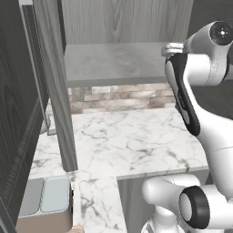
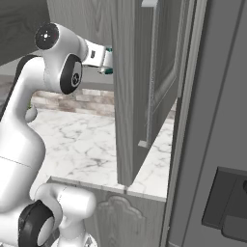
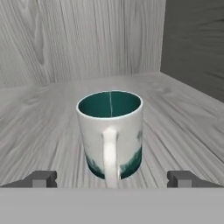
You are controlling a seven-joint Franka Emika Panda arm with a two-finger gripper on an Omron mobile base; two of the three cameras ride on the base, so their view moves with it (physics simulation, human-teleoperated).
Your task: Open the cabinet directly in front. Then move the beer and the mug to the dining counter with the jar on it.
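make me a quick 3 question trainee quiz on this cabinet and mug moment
1. True or false: the mug lies on its side.
2. The mug's handle points: A) at the camera on the hand, B) away from it, C) sideways.
3. Fill in: the mug stands on the cabinet ____.

Key: 1 false, it stands upright. 2 A. 3 shelf, with the gripper open, a fingertip low on each side of it.

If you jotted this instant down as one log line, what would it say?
cabinet: doors open | mug: upright on the cabinet shelf, handle toward camera | gripper: jaws open, either side of mug, not touching | beer: not seen
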